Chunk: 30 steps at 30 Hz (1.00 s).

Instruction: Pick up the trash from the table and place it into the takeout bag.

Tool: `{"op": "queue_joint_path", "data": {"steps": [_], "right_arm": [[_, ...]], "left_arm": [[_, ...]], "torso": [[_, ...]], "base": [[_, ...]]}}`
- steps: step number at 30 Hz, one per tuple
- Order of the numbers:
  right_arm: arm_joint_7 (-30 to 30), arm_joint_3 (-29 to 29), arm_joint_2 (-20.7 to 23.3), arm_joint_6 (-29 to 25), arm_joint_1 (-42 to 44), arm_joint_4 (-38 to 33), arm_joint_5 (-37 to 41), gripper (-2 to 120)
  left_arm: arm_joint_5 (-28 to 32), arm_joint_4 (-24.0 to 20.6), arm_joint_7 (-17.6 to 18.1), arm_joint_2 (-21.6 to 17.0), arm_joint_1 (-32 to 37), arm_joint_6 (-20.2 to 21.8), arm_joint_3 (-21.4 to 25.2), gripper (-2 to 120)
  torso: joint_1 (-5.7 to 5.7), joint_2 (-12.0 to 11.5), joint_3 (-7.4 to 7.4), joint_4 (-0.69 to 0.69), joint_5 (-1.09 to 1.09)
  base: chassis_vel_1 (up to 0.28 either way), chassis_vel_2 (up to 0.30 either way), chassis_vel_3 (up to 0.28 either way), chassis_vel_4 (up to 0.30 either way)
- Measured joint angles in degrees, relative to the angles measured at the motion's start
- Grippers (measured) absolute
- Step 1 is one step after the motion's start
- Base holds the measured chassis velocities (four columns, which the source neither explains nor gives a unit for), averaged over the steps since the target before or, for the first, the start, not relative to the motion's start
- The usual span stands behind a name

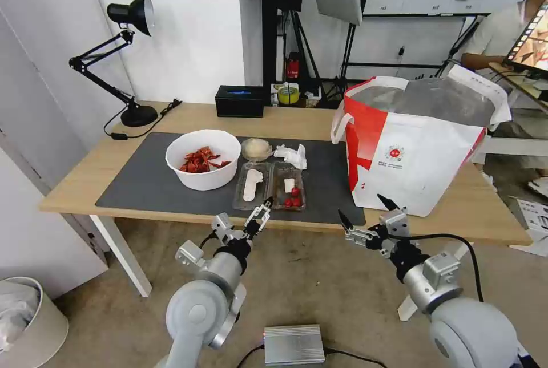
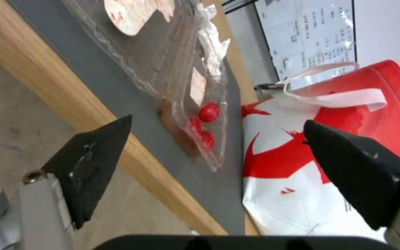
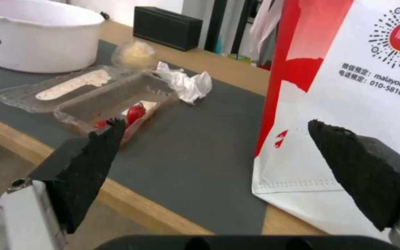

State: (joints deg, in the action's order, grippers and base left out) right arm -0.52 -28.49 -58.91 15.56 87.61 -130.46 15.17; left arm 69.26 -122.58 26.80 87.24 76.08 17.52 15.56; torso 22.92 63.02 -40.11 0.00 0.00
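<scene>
progress: zero, all trash still on table (image 1: 85,180) | bag (image 1: 422,157) right, waiting | left gripper (image 1: 264,212) near tray (image 1: 268,185), jaws spread | right gripper (image 1: 365,215) spread too

— Where's the trash?
— On the table's (image 1: 85,180) grey mat: a white bowl (image 1: 203,159) of red shell scraps, a clear hinged tray (image 1: 269,185) lying open with red bits in one half, a small tub (image 1: 256,149) behind it, and a crumpled tissue (image 1: 291,156) beside the tub.
— And the bag (image 1: 414,148)?
— Upright at the table's right end, open, foil-lined, red side panel facing the trash.
</scene>
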Motion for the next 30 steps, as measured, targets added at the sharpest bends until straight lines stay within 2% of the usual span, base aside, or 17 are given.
{"op": "queue_joint_path", "data": {"steps": [6, 16, 30], "right_arm": [[-0.03, 0.04, -0.01, -0.03, -0.08, 0.08, -0.06, 100], [-0.24, 0.01, 0.08, -0.08, -0.18, 0.62, -0.06, 100], [-0.27, 0.03, -0.36, -1.13, -0.41, 1.77, -0.80, 100]], "left_arm": [[0.08, 1.70, 0.80, 0.47, -2.09, -1.23, -0.39, 100], [0.29, 5.39, 4.25, 0.67, -5.57, -1.37, -1.13, 100], [1.35, 7.62, 5.41, 1.07, -8.71, -1.74, -1.33, 100]], "torso": [[0.00, 0.00, 0.00, 0.00, 0.00], [0.00, 0.00, 0.00, 0.00, 0.00], [0.00, 0.00, 0.00, 0.00, 0.00]], "base": [[0.000, 0.000, 0.000, 0.000], [0.000, 0.000, 0.000, 0.000], [0.000, 0.000, 0.000, 0.000]]}}
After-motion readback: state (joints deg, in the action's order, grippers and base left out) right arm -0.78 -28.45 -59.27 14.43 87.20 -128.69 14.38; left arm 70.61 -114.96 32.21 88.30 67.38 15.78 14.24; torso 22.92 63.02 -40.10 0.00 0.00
